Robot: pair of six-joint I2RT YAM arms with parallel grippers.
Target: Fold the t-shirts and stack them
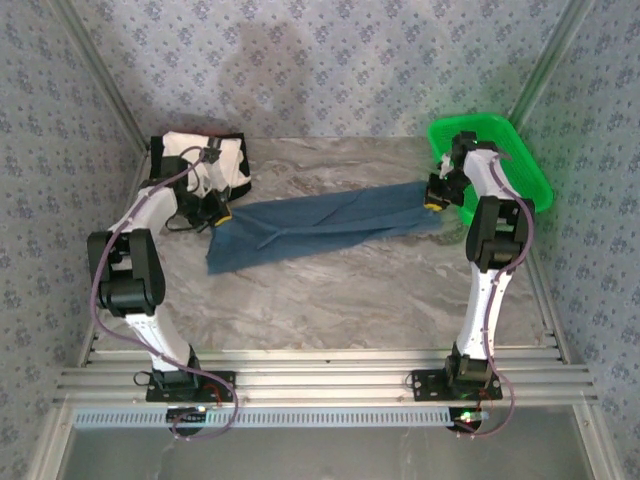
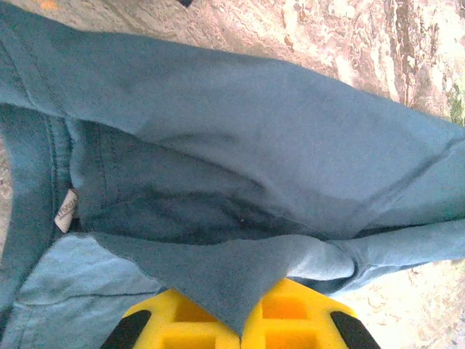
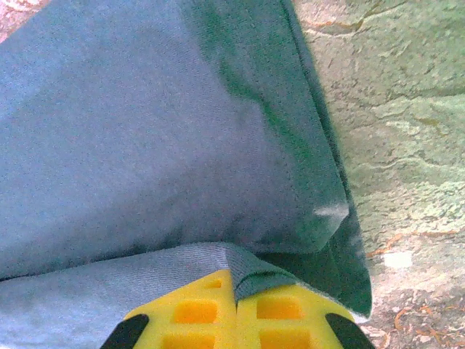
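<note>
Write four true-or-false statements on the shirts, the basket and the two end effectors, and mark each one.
1. The teal t-shirt is stretched between the left end effector and the right end effector. True.
2. The cream-white t-shirt lies in the green basket. False: it lies on the table at the back left, and the basket is at the back right.
3. The left end effector is shut on teal cloth. True.
4. The right end effector is open and holds nothing. False: it pinches a fold of the teal t-shirt.
</note>
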